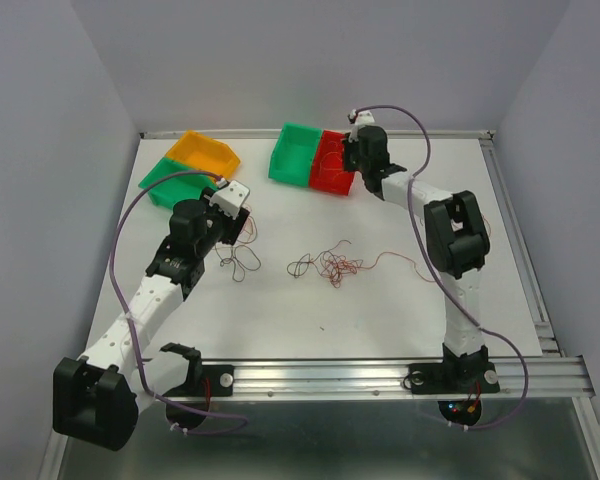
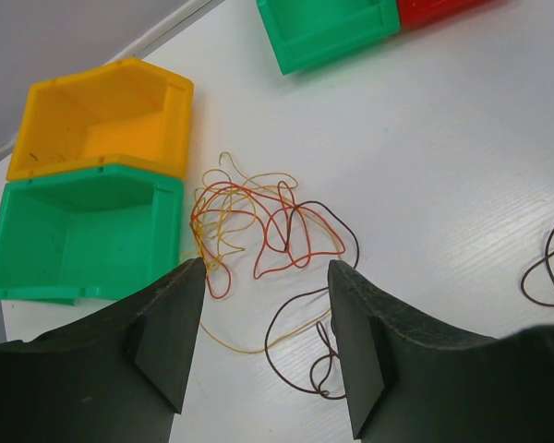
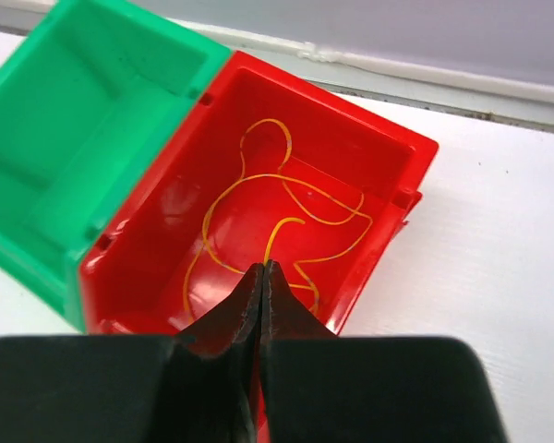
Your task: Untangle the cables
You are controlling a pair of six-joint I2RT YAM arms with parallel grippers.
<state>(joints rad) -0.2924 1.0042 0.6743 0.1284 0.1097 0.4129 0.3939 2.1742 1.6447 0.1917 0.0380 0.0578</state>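
Note:
A tangle of red, orange and dark cables (image 2: 258,231) lies on the white table just ahead of my left gripper (image 2: 266,269), which is open and empty above it; a dark loop lies between its fingers. In the top view this tangle (image 1: 240,258) sits under the left gripper (image 1: 242,228). A second tangle of cables (image 1: 330,265) lies mid-table. My right gripper (image 3: 262,268) is shut on the end of an orange cable (image 3: 258,175) that curls inside the red bin (image 3: 351,111). In the top view the right gripper (image 1: 355,150) hovers over that bin (image 1: 332,178).
A green bin (image 1: 298,152) adjoins the red bin on its left, empty in the right wrist view (image 3: 92,92). An orange bin (image 2: 102,111) and another green bin (image 2: 74,231) stand at the back left, both empty. A thin red wire (image 1: 400,258) trails right of the middle tangle.

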